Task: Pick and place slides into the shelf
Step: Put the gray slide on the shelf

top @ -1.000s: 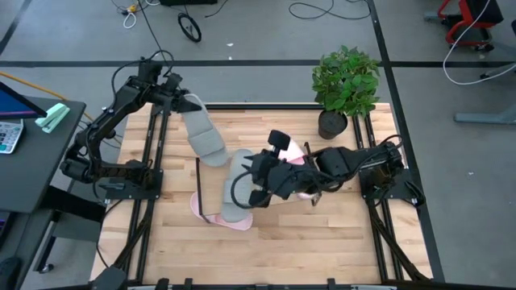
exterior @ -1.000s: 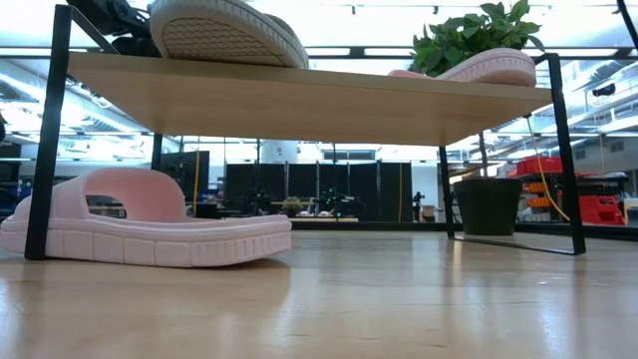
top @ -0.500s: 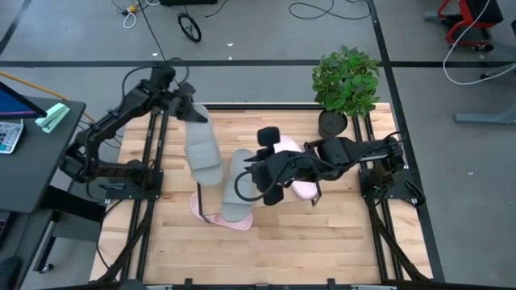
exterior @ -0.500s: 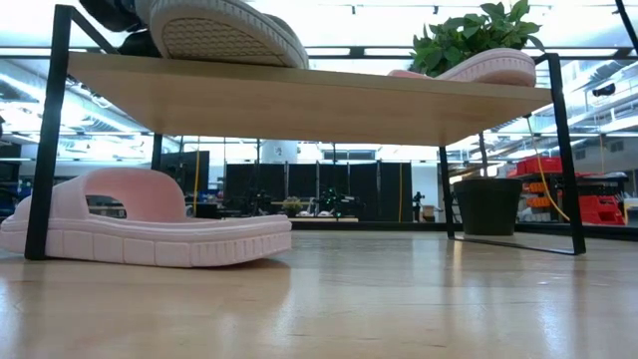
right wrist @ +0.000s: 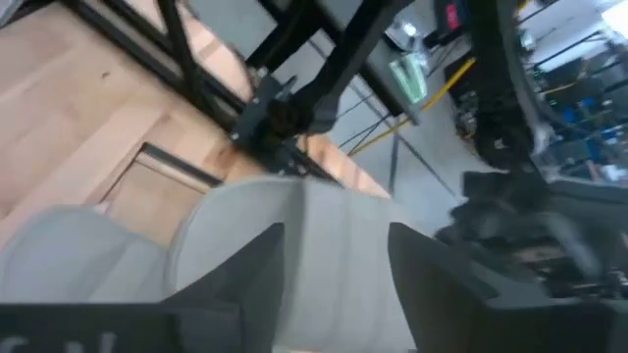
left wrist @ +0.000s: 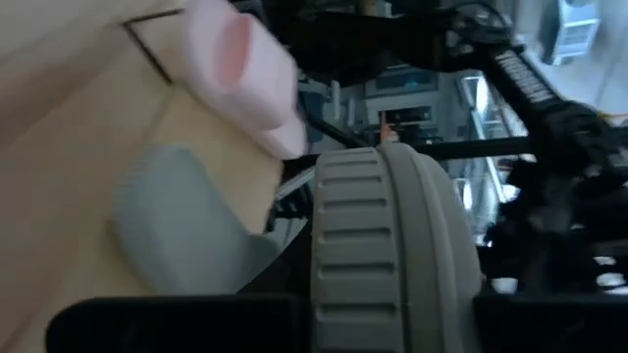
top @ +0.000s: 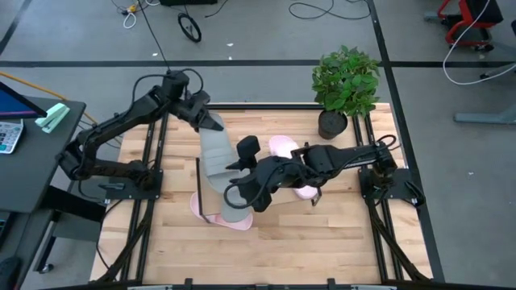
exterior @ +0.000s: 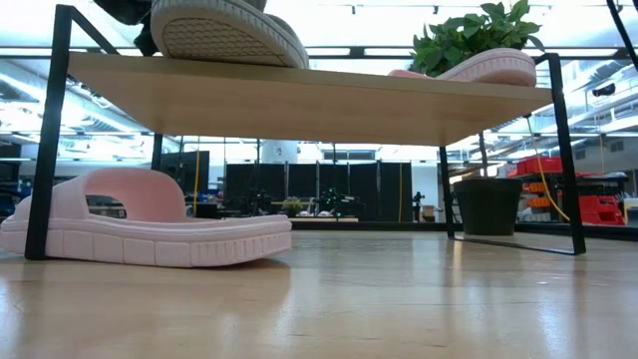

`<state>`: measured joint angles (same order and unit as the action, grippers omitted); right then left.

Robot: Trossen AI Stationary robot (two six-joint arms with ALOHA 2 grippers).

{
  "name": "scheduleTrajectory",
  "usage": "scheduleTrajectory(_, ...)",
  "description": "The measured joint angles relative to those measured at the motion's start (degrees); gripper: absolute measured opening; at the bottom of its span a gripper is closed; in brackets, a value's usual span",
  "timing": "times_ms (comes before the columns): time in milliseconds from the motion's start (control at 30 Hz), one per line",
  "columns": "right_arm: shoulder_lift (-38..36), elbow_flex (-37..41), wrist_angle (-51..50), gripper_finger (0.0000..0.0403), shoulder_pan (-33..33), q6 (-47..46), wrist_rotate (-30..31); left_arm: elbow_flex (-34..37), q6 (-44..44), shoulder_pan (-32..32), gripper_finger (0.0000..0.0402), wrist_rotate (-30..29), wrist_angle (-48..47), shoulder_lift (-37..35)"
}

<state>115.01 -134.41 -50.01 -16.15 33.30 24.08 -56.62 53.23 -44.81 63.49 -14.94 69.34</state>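
Grey slide (top: 214, 151) clamped in the left gripper (top: 206, 122) above the shelf (exterior: 299, 95), right gripper (top: 242, 179) with fingers (right wrist: 257, 265) apart over the second grey slide (top: 234, 211), low and high views showed a pink slide (exterior: 150, 224) lying under the shelf, another pink slide (exterior: 478, 66) on its board.

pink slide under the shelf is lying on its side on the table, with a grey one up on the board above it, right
Not on its side. The low view shows the pink slide resting flat on its sole on the table under the shelf, strap up. A grey slide does sit on the board above it.
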Motion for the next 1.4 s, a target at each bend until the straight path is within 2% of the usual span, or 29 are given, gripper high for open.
scheduleTrajectory(100, 0.55, -0.01, 0.22, 0.0211, -0.60, -0.23, 0.56, -0.02, 5.63, 1.51, 0.0054, -0.65, 5.62, -0.11)
scheduleTrajectory(200, 1.12, -0.01, -0.14, 0.0225, -1.66, 0.33, 4.20, -0.02, 9.70, 3.33, 0.0054, -2.05, 10.31, -0.11)
scheduleTrajectory(367, 2.32, 0.00, 0.11, 0.0233, -2.38, 0.79, 17.10, -0.02, 12.12, 6.88, 0.0054, -5.05, 12.48, -0.46)
scheduleTrajectory(600, 2.53, 0.00, -0.36, 0.0223, -2.53, -4.25, 17.72, -0.04, 13.23, 12.65, 0.0054, -8.44, 13.17, -1.76)
scheduleTrajectory(667, 2.53, 0.00, -0.03, 0.0207, -2.62, -7.40, 17.51, -0.04, 13.34, 13.81, 0.0054, -8.64, 13.52, -2.24)
scheduleTrajectory(733, 2.53, -0.02, 0.47, 0.0174, -2.90, -10.96, 17.52, -0.04, 13.27, 14.35, 0.0054, -8.77, 14.21, -2.45)
scheduleTrajectory(833, 2.53, -0.02, 1.26, 0.0086, -2.95, -16.23, 15.88, 0.02, 10.67, 14.32, 0.0072, -9.22, 14.34, -3.09)
scheduleTrajectory(867, 2.53, -0.02, 1.95, 0.0048, -2.93, -19.25, 15.66, 0.00, 8.75, 14.10, 0.0082, -9.28, 14.52, -3.24)
scheduleTrajectory(933, 2.53, -0.02, 3.77, 0.0019, -2.98, -25.85, 16.29, 0.02, 5.39, 13.00, 0.0102, -8.96, 14.01, -3.74)
scheduleTrajectory(1167, 2.55, 0.16, 8.57, 0.0012, -3.36, -42.94, 21.45, 0.02, -2.31, 4.86, 0.0154, -5.84, 14.23, -9.23)
scheduleTrajectory(1400, 2.59, 6.48, 17.93, 0.0011, -3.75, -52.40, 24.12, 0.00, -4.45, -6.90, 0.0175, -3.42, 14.36, -16.44)
